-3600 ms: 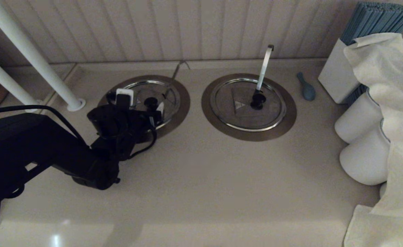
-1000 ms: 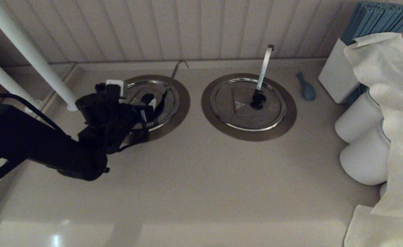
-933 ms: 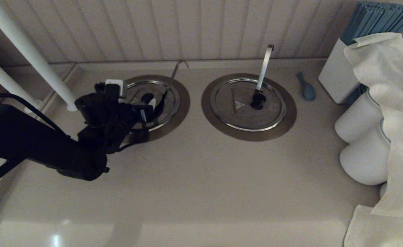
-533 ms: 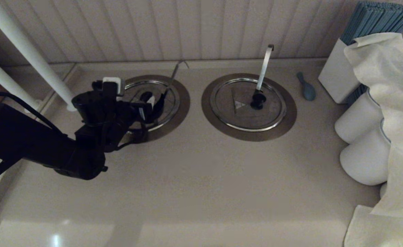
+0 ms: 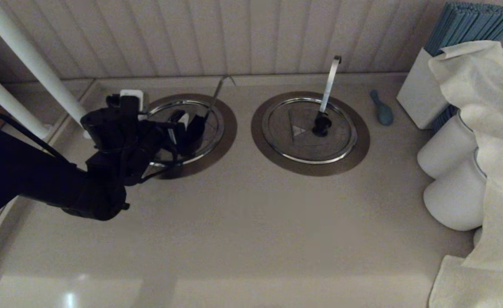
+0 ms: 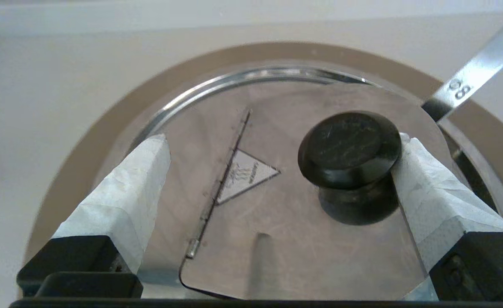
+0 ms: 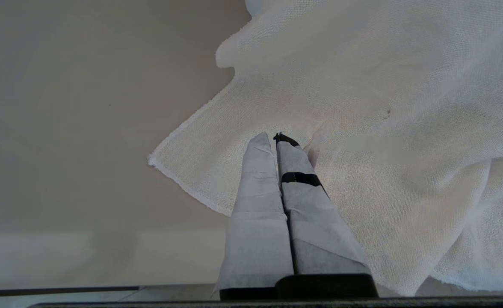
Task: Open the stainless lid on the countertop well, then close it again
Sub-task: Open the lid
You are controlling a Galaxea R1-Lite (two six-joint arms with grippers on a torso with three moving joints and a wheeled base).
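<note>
The stainless lid [image 5: 211, 122] covers the left countertop well [image 5: 229, 128], whose thin grey rod handle [image 5: 217, 90] rises at the back. In the left wrist view the lid [image 6: 277, 239] shows a hinge line, a triangle mark and its black knob [image 6: 349, 145]. The knob half looks tilted slightly up, with a dark gap [image 6: 469, 171] beside it. My left gripper [image 6: 281, 141] is open over the lid [image 5: 183, 124]; one taped finger [image 6: 418, 179] touches the knob's side, the other stands well clear. My right gripper [image 7: 275, 139] is shut, parked over a white cloth.
The twin lid [image 5: 294, 128] with its broad bright handle [image 5: 329, 83] sits to the right. A blue spoon [image 5: 382, 109], a white box [image 5: 420, 94], white canisters [image 5: 448, 149] and a draped cloth [image 5: 482, 85] fill the right side. White poles [image 5: 42, 72] stand at back left.
My left gripper has drifted left and toward the back wall, staying open. The black knob has moved the same way with the finger against it.
</note>
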